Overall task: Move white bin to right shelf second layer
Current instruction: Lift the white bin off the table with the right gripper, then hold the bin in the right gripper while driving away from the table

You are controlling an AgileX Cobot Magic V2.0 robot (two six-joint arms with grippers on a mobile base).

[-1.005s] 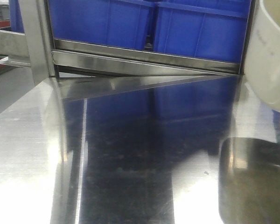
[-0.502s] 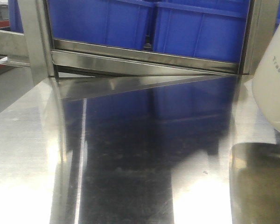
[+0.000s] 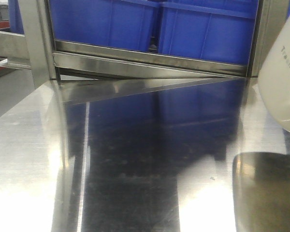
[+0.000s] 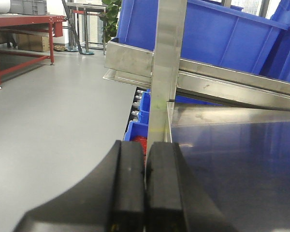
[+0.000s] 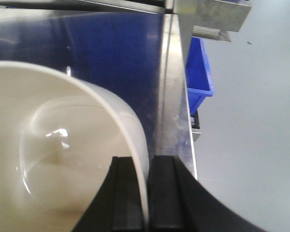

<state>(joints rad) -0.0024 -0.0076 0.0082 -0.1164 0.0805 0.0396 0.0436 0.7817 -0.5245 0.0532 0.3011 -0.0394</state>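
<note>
White bin (image 5: 63, 145) wall pinched in my right pincer (image 5: 147, 193), hanging above steel desk (image 3: 135, 169); my left pincer (image 4: 145, 193) closed, empty.

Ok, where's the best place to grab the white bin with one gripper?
The thin upper wall at the rim of the white bin, coming from its open top, with one finger inside and one outside. The body is wide, smooth and tapered, likely too broad to span, while the wall is thin enough to pinch. The right gripper holds it just that way now.
</note>
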